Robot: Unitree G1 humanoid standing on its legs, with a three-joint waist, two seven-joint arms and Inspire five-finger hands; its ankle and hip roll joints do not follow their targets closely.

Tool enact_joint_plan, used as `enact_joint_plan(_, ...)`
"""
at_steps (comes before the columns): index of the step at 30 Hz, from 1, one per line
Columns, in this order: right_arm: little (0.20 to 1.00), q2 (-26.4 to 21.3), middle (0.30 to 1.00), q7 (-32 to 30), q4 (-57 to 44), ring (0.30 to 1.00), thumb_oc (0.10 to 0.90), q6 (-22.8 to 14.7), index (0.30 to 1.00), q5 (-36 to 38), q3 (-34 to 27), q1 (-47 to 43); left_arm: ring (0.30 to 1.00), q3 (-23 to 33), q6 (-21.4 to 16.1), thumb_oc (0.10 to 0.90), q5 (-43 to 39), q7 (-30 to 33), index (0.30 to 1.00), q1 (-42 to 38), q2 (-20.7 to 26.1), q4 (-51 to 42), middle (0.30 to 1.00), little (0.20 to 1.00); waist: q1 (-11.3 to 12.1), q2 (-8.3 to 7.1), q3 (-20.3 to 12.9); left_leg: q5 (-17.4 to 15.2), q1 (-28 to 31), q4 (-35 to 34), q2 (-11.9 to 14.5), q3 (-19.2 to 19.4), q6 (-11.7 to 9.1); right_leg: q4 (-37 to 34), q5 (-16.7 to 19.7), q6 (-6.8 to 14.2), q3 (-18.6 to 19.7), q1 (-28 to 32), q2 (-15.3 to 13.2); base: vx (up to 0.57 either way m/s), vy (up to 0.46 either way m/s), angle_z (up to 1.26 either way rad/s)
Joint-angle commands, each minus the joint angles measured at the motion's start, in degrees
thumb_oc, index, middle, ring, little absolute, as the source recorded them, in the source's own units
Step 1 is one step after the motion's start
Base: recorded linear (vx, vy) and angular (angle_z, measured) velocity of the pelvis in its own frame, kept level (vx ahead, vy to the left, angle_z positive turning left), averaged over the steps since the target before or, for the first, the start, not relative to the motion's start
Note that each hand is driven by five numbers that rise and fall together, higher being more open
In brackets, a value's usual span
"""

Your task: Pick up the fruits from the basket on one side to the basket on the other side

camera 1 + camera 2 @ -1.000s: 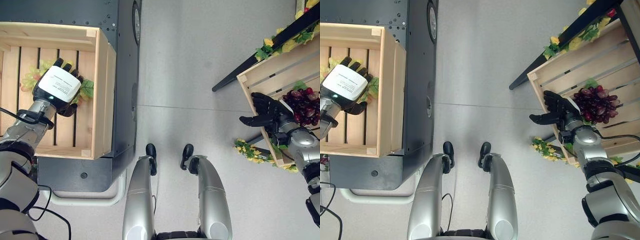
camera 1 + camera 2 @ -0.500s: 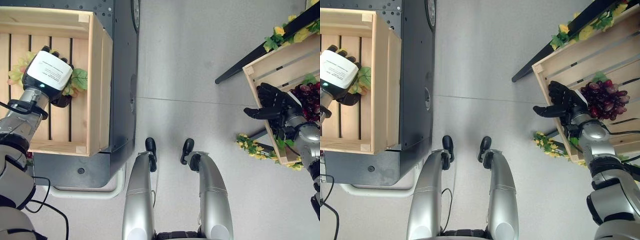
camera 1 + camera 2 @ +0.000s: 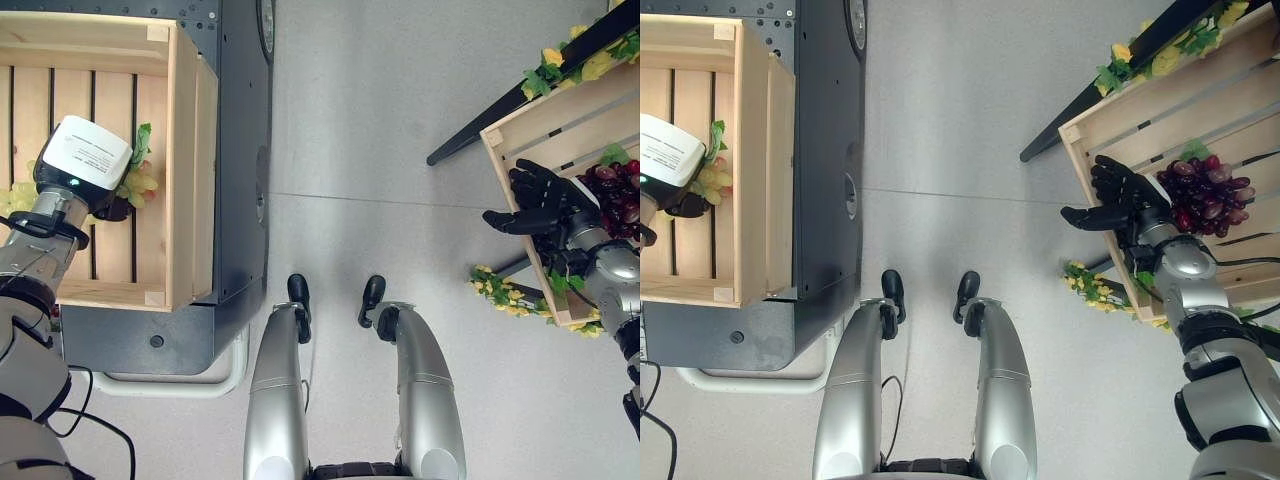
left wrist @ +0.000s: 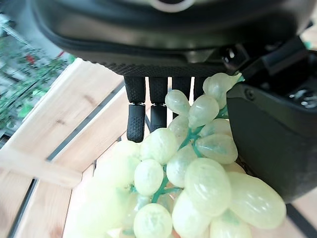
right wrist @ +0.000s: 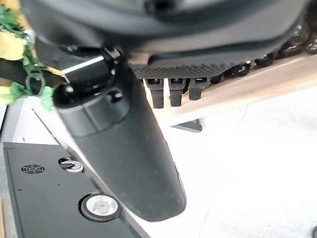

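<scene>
Since our left robot hand (image 3: 82, 160) drifted toward nine o'clock in the left crate (image 3: 182, 180), it seemingly grips the green grapes (image 4: 188, 183), our right robot hand (image 3: 1118, 205) splayed empty.

You've got pale green grapes (image 4: 188, 173), dark red grapes (image 3: 1202, 192), light wood crates (image 3: 182, 150), prob. yellow-flowered garland (image 3: 505, 295).

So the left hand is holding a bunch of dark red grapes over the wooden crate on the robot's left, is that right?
Not quite. The left hand does hold grapes over the wooden crate on the robot's left, but they are green grapes, as the left wrist view shows. The dark red grapes lie in the other crate.
</scene>
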Motion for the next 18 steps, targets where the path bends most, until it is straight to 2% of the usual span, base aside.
enact_joint_plan(1, 0.9, 0.7, 0.9, 4.9, -7.0, 0.9, 0.8, -4.4, 0.9, 2.6, -1.1, -1.4, 0.3, 10.7, -2.1, 0.4, -22.1, 3.7, 0.3, -3.0, 1.7, 2.4, 0.3, 0.3, 0.8, 1.13, -0.8, 0.0, 10.0, -9.1, -1.9, 4.9, 0.3, -7.8, 4.1, 1.5, 0.3, 8.7, -0.1, 0.0, 0.0, 0.0)
enact_joint_plan(2, 0.9, 0.9, 0.9, 5.0, -7.0, 0.9, 0.8, -4.5, 0.9, 2.6, -1.2, -1.3, 0.3, 11.7, -2.7, 0.4, -23.7, 3.4, 0.3, -2.7, 1.6, 2.3, 0.3, 0.3, 0.8, 1.11, -0.8, -0.1, 10.3, -9.2, -1.9, 4.9, 0.3, -7.9, 4.0, 1.5, 0.3, 9.0, -0.1, 0.02, -0.037, 0.0)
enact_joint_plan(5, 0.9, 3.2, 0.9, 4.0, -9.6, 0.9, 0.8, -3.9, 0.9, 1.1, -2.9, 0.3, 0.3, 21.3, -8.3, 0.4, -35.6, -1.7, 0.3, -0.7, 0.8, 0.8, 0.3, 0.3, 1.0, 0.58, -0.8, 0.5, 13.0, -10.1, -2.4, 5.0, 0.8, -8.8, 4.4, 1.2, 0.5, 11.6, -0.1, 0.01, -0.05, -0.03)
enact_joint_plan(6, 0.9, 3.5, 0.9, 3.8, -9.9, 0.9, 0.8, -3.7, 0.9, 0.9, -2.9, 0.9, 0.3, 22.0, -8.8, 0.4, -36.9, -2.4, 0.3, -0.1, 0.5, 0.4, 0.3, 0.3, 1.1, 0.62, -0.8, -0.5, 14.5, -10.1, -2.6, 4.6, 0.3, -8.8, 3.6, 1.8, 0.8, 13.0, 0.0, -0.02, -0.044, -0.03)
enact_joint_plan(7, 0.9, 4.7, 0.9, 3.4, -11.7, 0.9, 0.8, -3.2, 0.9, 0.1, -4.1, 2.1, 0.3, 27.2, -12.6, 0.4, -45.1, -9.6, 0.3, 1.3, -0.6, -1.6, 0.3, 0.3, 1.1, 0.41, -0.8, 0.0, 15.8, -10.7, -3.0, 4.8, 0.9, -9.6, 4.2, 1.5, 0.8, 14.3, -0.1, 0.03, -0.033, -0.03)
enact_joint_plan(9, 0.9, 6.2, 0.9, 2.6, -14.0, 0.9, 0.8, -2.4, 0.9, -1.4, -5.3, 4.0, 0.3, 31.6, -12.9, 0.4, -50.5, -17.9, 0.3, 3.8, -2.3, -5.4, 0.3, 0.3, 1.2, 0.52, -0.8, -0.2, 18.8, -11.7, -3.6, 4.5, 1.0, -10.2, 3.9, 1.7, 1.2, 17.0, 0.0, 0.01, -0.033, -0.03)
enact_joint_plan(11, 0.9, 7.5, 0.9, 1.0, -17.1, 0.9, 0.8, -0.5, 0.9, -3.6, -6.5, 5.7, 0.3, 35.3, -12.7, 0.4, -55.7, -22.7, 0.3, 7.0, -4.0, -9.3, 0.3, 0.3, 1.3, 0.76, -0.8, -0.2, 22.1, -12.9, -4.3, 4.2, 1.0, -11.1, 3.8, 2.0, 1.4, 20.0, -0.2, 0.04, -0.016, 0.01)
enact_joint_plan(15, 0.9, 9.8, 0.9, -1.0, -20.6, 0.9, 0.8, 2.0, 0.9, -8.4, -8.2, 10.2, 0.3, 41.5, -12.3, 0.4, -66.9, -28.7, 0.3, 14.7, -7.2, -17.6, 0.3, 0.3, 1.4, 1.58, -2.7, 0.1, 28.9, -16.7, -5.6, 3.0, 1.3, -13.9, 3.8, 2.6, 2.1, 26.1, -0.4, 0.08, 0.011, 0.0)
enact_joint_plan(18, 0.9, 10.7, 0.9, -1.3, -21.8, 0.9, 0.8, 2.7, 0.9, -9.3, -9.2, 12.5, 0.3, 43.8, -12.9, 0.4, -70.3, -30.0, 0.3, 18.2, -8.4, -21.2, 0.3, 0.3, 1.4, 1.82, -4.3, 0.6, 31.9, -19.1, -6.2, 2.6, 1.3, -16.2, 4.0, 2.8, 2.3, 29.0, -0.3, 0.09, -0.002, -0.04)
